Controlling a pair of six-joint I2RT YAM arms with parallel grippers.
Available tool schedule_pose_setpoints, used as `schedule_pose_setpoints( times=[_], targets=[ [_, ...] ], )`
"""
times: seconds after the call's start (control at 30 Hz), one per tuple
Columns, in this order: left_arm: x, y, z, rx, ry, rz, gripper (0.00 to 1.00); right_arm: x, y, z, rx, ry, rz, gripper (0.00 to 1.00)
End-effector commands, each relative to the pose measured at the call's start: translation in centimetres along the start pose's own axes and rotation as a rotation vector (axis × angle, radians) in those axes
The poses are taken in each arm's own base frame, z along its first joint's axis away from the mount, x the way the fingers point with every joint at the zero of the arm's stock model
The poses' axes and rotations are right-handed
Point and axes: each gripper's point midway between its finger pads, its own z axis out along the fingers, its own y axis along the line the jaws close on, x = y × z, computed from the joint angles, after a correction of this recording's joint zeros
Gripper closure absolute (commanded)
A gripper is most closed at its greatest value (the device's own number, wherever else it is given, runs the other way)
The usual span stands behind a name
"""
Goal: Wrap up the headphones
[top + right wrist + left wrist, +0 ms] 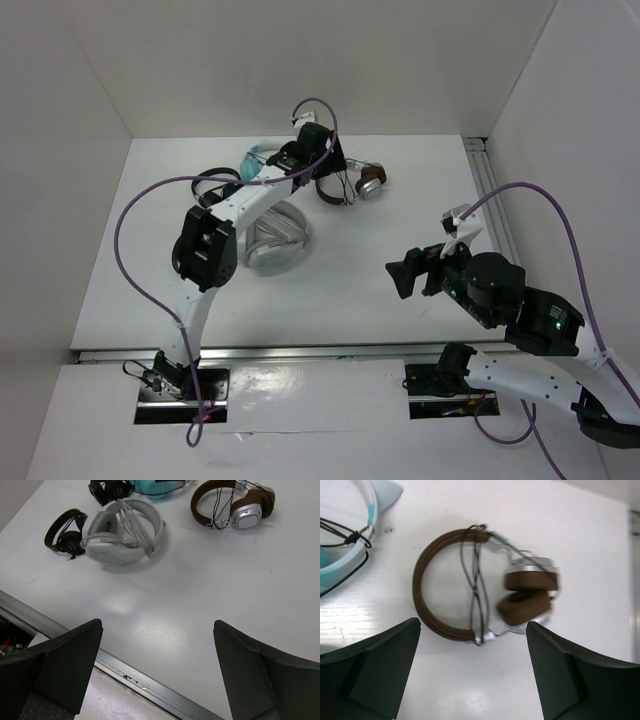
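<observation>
**Item: headphones** (pixel 527 607), brown and silver, lying flat on the table (pixel 470 695).

- **Position:** just beyond the fingertips of the left gripper (pixel 472 627), centred on the gap and touching neither finger.
- **Axis:** the long axis runs finger to finger. The headband (pixel 419 580) arches toward the left finger, and the earcups (pixel 530 580) are folded together toward the right finger.
- **Cable** (pixel 474 587): appears looped across the band opening, though the earcup end is blurred.
- **Left gripper:** spread wide, holding nothing.
- **Right gripper** (pixel 157 625): spread wide and empty, well short of the item.
- **Room:** bare table around the earcup side. A teal pair (pixel 362 540) lies near, beyond the left finger.
- **From the right gripper:** a white pair (pixel 125 532) and a black pair (pixel 62 530) lie ahead-left, and the table's edge rail (pixel 150 685) runs just below the fingers.
</observation>
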Motion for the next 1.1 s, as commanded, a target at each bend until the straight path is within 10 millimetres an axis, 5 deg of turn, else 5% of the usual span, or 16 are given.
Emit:
schedule_pose_setpoints(
  times=[0.0,0.07,0.2,0.27,0.33,0.37,0.47,0.5,0.53,0.8,1.07],
  targets=[
    [-7.4,-4.2,-7.5,0.116,-0.178,-0.018,0.0,-2.5,-0.3,-0.6,0.017,-0.076,0.021,0.01],
    [-7.7,-5.1,-10.5,0.13,-0.195,0.023,0.0,-4.1,-0.3,-1.4,0.017,-0.105,0.036,0.01],
    [-8.8,-5.3,-20.5,0.126,-0.285,0.086,0.0,-6.3,-0.1,-3.1,-0.003,-0.126,0.072,0.01],
    [-7.8,-4.6,-27.4,0.172,-0.322,0.087,0.0,-7.6,0.1,-4.1,-0.022,-0.142,0.105,0.01],
    [-4.5,-2.3,-30.0,0.177,-0.279,0.113,0.0,-7.8,-0.1,-4.6,-0.012,-0.131,0.14,0.01],
    [-4.9,-1.9,-34.8,0.251,-0.318,0.081,0.0,-8.4,0.4,-5.2,-0.048,-0.141,0.149,0.01],
    [-0.5,2.5,-37.6,0.229,-0.236,0.069,0.0,-8.5,0.9,-6.1,-0.094,-0.133,0.162,0.01],
    [-1.1,4.5,-40.3,0.245,-0.273,0.027,0.0,-9.0,0.7,-6.7,-0.103,-0.153,0.172,0.01],
    [0.8,6.9,-40.3,0.198,-0.222,0.04,0.0,-8.8,0.4,-7.2,-0.101,-0.148,0.18,0.01],
    [2.8,18.2,-46.7,0.058,-0.193,0.069,0.0,-8.2,-2.0,-10.4,-0.057,-0.13,0.196,0.01],
    [3.5,21.3,-49.8,0.154,-0.238,0.018,0.0,-7.1,-4.7,-11.4,0.044,-0.144,0.23,0.01]
  ],
)
